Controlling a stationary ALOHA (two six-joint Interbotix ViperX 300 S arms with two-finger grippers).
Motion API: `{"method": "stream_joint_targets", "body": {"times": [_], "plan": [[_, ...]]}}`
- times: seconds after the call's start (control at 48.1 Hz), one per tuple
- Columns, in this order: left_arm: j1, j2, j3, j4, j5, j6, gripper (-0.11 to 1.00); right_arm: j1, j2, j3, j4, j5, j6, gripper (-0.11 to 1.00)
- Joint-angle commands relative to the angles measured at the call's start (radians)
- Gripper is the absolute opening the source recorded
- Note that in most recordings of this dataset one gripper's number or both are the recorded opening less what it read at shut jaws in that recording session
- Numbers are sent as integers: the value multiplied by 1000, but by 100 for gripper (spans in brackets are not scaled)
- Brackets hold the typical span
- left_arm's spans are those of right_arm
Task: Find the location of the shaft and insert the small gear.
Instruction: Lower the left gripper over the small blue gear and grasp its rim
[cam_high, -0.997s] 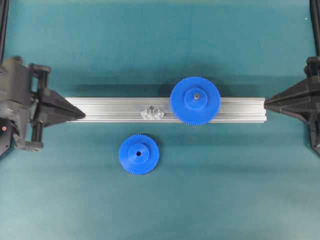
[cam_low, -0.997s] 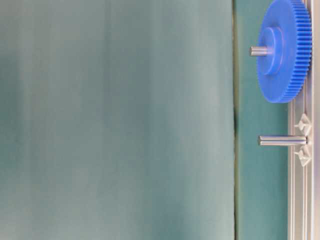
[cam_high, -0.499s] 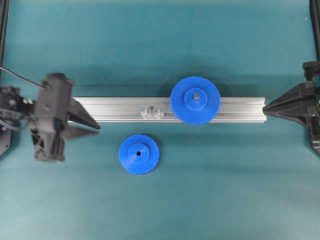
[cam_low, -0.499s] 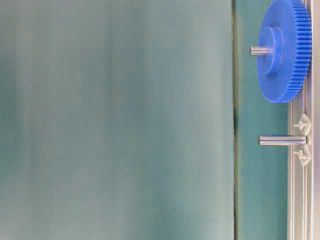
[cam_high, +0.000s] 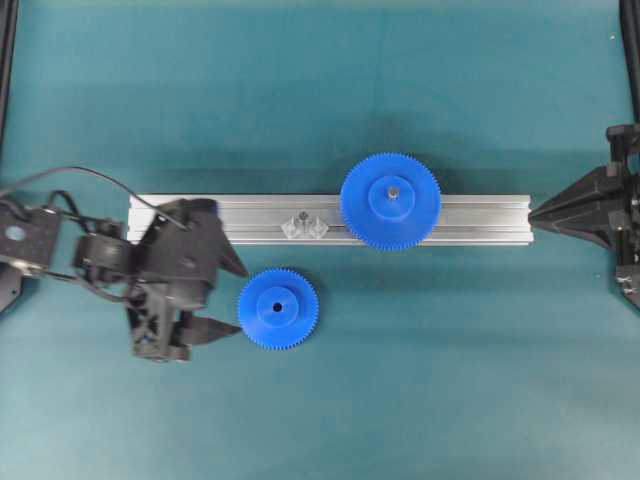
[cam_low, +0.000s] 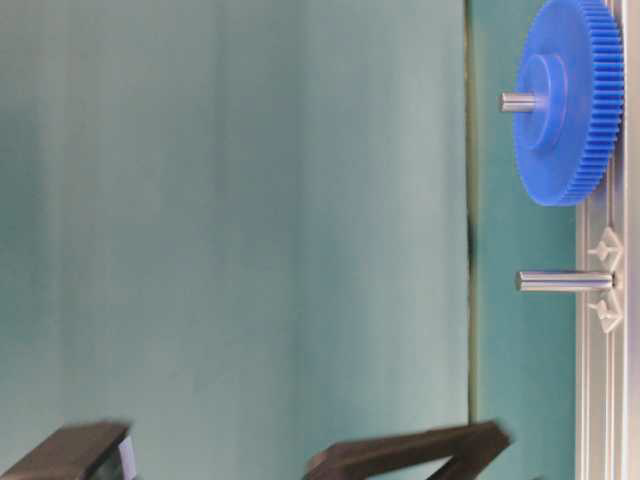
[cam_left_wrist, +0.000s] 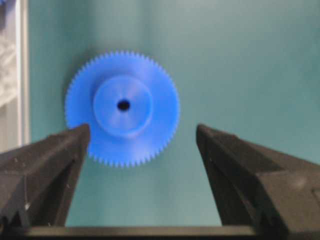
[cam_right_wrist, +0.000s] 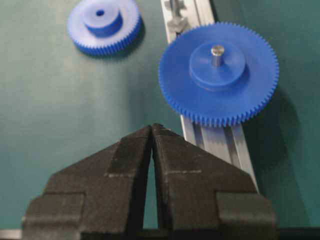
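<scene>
The left gripper (cam_high: 232, 296) has its fingers spread wide and holds nothing; the small gear (cam_high: 278, 308) lies flat on the mat just ahead of the fingertips, hub up with its bore showing, partly between the two tips in the left wrist view, so the wide spread looks meant to let the fingers straddle the toothed rim before closing. One finger (cam_left_wrist: 55, 165) sits at the gear's rim; whether it touches cannot be told. The other finger stands apart from the gear. The shaft (cam_high: 302, 214) stands upright in its pale mounting pieces on the aluminium rail (cam_high: 480, 220), beyond the rail-side finger and past the gear, free for the gear to drop onto. The larger gear (cam_high: 390, 201) is already seated on its own pin further along the rail. The right gripper (cam_right_wrist: 151, 131) waits at the rail's far end, fingers pressed together and empty. Everything rests on a plain teal-green mat (cam_high: 420, 380); black frame posts edge the overhead view.
</scene>
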Motion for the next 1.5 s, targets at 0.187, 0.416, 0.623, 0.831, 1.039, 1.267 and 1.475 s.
{"method": "stream_joint_targets", "body": {"times": [0.187,0.416,0.623,0.831,1.039,1.267,1.475], "plan": [[-3,141,-66,3,-28,-12,91,-3,0,-2,0,3,8,12],[3,195,-100,3,-3,-8,91,-5,-17,18,0,-5,8,12],[26,218,-118,3,26,-3,91,-3,-43,37,0,-6,14,12],[35,247,-156,5,124,-2,93,-3,-63,54,-3,-6,40,12],[34,279,-190,5,150,-5,93,-5,-63,54,-23,-6,41,12],[32,316,-216,5,152,-3,93,-5,-63,55,-23,-6,41,12],[34,341,-229,5,152,-3,93,-5,-63,55,-23,-6,41,12]]}}
